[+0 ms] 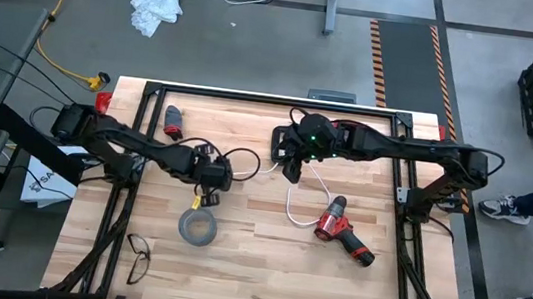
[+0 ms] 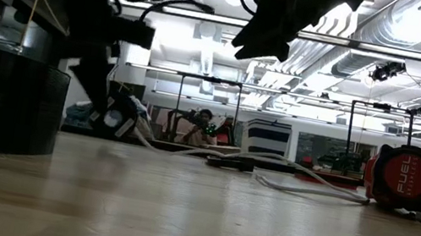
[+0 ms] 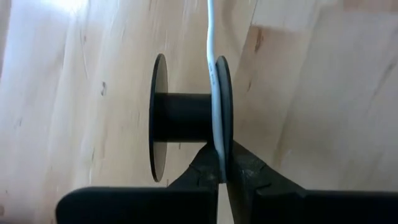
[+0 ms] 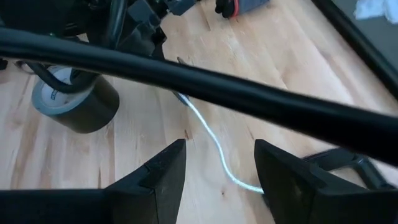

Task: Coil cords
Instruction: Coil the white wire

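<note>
In the left wrist view the small black spool shows edge-on: two thin discs on a dark core. The white cord runs off past one disc and away over the wood. My left gripper is shut on the spool at the table's left middle, just beyond the grey tape roll. The cord lies in loose curves toward the red drill. My right gripper hangs open above the cord at the table's middle, touching nothing. My left gripper pinches the rim of one spool disc, the one beside the cord, between its two fingertips. The fingers slant steeply down onto the disc's edge. The spool's core lies level. Whether the spool is clear of the table does not show.
A pair of glasses lies near the front left. A small red and black tool sits at the far left. A flat black object lies under the right arm. Black frame rails border the table.
</note>
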You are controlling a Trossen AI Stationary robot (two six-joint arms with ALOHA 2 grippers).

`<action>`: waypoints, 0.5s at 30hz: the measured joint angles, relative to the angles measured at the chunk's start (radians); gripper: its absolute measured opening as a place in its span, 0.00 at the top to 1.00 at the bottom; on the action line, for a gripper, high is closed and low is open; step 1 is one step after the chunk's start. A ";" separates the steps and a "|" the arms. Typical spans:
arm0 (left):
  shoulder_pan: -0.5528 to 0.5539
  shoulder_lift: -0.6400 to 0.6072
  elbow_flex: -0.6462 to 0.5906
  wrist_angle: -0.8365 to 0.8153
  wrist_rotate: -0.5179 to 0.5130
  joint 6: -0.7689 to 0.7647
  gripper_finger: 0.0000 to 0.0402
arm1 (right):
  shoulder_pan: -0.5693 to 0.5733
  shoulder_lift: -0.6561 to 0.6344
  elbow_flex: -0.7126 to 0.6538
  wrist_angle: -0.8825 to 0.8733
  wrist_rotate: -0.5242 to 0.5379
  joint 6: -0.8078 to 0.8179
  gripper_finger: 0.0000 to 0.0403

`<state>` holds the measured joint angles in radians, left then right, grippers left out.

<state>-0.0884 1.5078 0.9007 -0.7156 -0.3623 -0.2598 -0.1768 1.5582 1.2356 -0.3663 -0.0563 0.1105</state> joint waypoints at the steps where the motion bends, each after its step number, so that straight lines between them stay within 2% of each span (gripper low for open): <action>1: 0.003 -0.002 0.019 -0.015 0.012 0.004 0.99 | 0.000 -0.009 0.007 -0.011 0.000 -0.013 0.54; 5: 0.003 -0.032 0.111 -0.137 0.048 0.033 0.99 | 0.000 -0.063 0.048 -0.050 0.000 -0.041 0.54; 10: -0.010 -0.151 0.251 -0.349 0.089 0.079 1.00 | 0.001 -0.149 0.098 -0.265 0.000 -0.048 0.54; 15: -0.008 -0.321 0.362 -0.345 0.144 0.020 1.00 | 0.042 -0.210 0.101 -0.353 -0.003 -0.024 0.54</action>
<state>-0.0969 1.1864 1.2626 -1.0602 -0.2178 -0.2397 -0.1351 1.3487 1.3361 -0.7191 -0.0591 0.0867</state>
